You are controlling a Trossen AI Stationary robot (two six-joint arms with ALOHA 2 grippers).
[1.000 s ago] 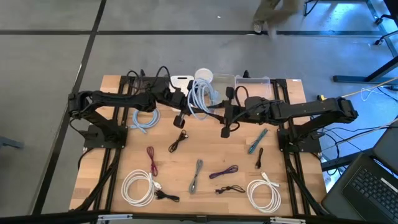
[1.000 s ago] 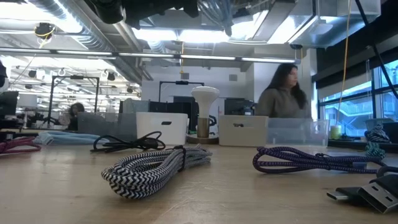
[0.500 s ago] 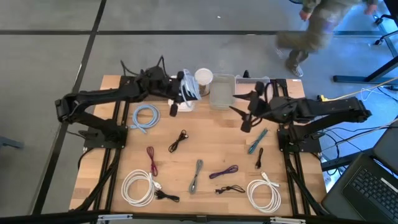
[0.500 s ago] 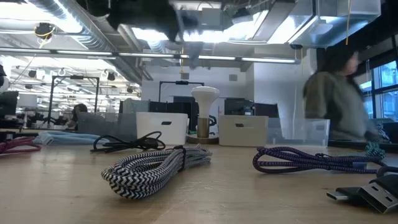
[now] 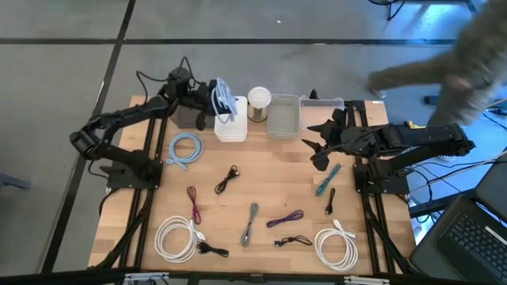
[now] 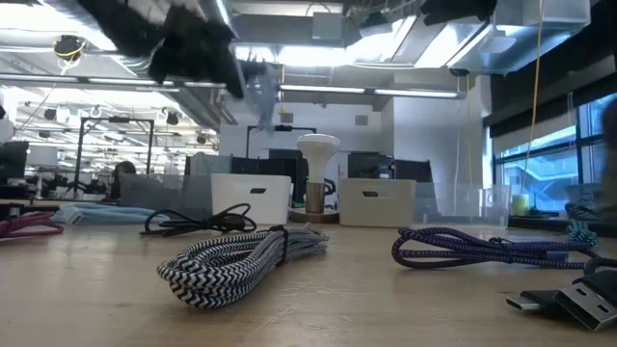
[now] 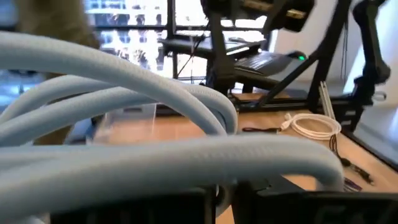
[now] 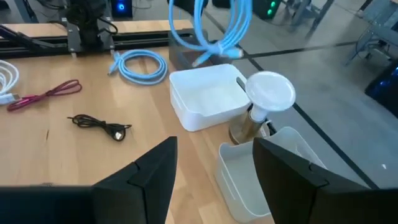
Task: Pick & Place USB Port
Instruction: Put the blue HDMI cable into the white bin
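A coiled light blue cable (image 5: 223,96) hangs in my left gripper (image 5: 210,101) above the white bin (image 5: 230,129) at the table's far edge. The right wrist view shows this cable (image 8: 217,28) dangling over the white bin (image 8: 208,96). In the left wrist view its loops (image 7: 155,93) fill the picture. My right gripper (image 5: 317,152) is open and empty, right of the table's middle and near a clear bin (image 5: 283,119). In its own view the right gripper (image 8: 214,165) holds nothing. My left gripper is shut on several loops of the light blue cable (image 7: 205,155), and the coil itself hides the exact place of contact. The coil is lifted clear and hangs slack below the fingers over the white bin, with a plug end (image 8: 205,59) dangling lowest.
A white lamp-like stand (image 5: 259,99) and a second clear bin (image 5: 321,105) sit at the far edge. Several cables lie on the table: a blue coil (image 5: 185,150), a black one (image 5: 227,178), a red one (image 5: 192,203), two white coils (image 5: 176,237), a grey braid (image 5: 250,224), a purple one (image 5: 285,219) and a teal one (image 5: 327,178). A person passes beyond the far right corner.
My left arm has carried the light blue cable from the table's middle down and toward the far left, over the white bin. My right arm has drawn back toward the right edge. A person has walked rightward beyond the far edge.
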